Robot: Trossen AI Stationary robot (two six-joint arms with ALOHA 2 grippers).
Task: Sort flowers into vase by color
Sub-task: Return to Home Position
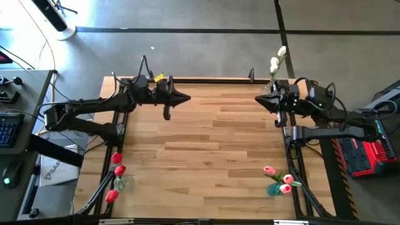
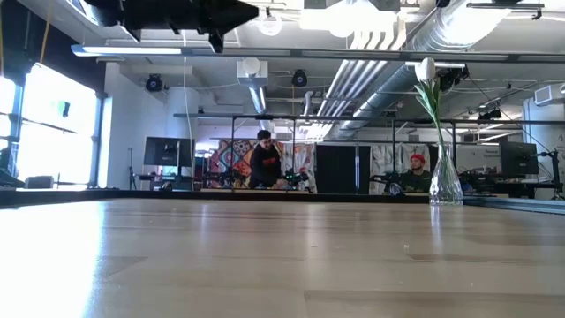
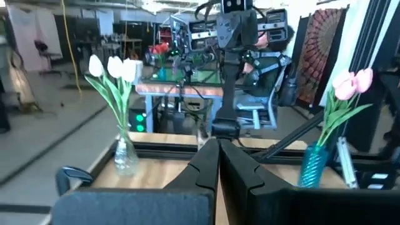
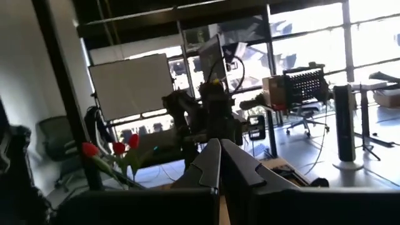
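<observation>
A: Count, largest first?
B: Arms: two. The left gripper (image 1: 185,98) hangs over the far left part of the table, fingers pressed together, holding nothing. The right gripper (image 1: 258,100) faces it from the far right, fingers likewise closed and empty. The two are well apart.
A: Vases?
B: Three. The blue vase (image 1: 274,190) is at the near right edge, the left clear vase (image 1: 123,184) at the near left edge, and the far clear vase (image 1: 273,84) at the back rail, just beside the right gripper.
A: Flowers?
B: Nine, all in vases. Three pink tulips (image 1: 288,179) in the blue vase. Three red tulips (image 1: 120,169) in the left clear vase. Three white tulips (image 1: 274,63) in the far clear vase.
A: Surface, room?
B: The room is an open workshop with ceiling ducts (image 2: 388,53) and bright windows. One person (image 2: 265,161) and a second person (image 2: 415,170) are far behind. The table (image 1: 212,150) is light wood planks with a dark rail around it.
</observation>
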